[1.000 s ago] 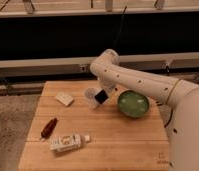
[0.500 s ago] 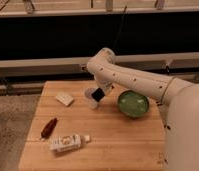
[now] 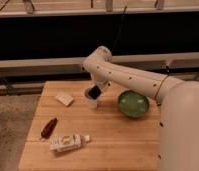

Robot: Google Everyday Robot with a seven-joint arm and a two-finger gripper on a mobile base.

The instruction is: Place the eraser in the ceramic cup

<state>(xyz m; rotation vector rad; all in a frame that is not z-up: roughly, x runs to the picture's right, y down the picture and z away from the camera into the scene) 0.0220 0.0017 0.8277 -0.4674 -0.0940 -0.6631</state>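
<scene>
- The white arm (image 3: 133, 75) reaches in from the right, over the wooden table (image 3: 113, 145), and bends down near the table's far middle.
- The gripper (image 3: 94, 92) sits right above the ceramic cup (image 3: 93, 103), which stands on the table just left of the green bowl (image 3: 132, 104).
- A dark thing at the gripper's tip looks like the eraser (image 3: 92, 93). It's right at the cup's rim, and the claw seems closed on it, though honestly it's hard to be sure from this angle.
- Can't say whether the eraser's bottom end is inside the cup or just over it.
- A small white block (image 3: 65, 99) lies to the left of the cup, well apart.
- Nearer the front left: a reddish-brown packet (image 3: 48, 128) and a small white bottle (image 3: 68, 143) lying on its side.
</scene>
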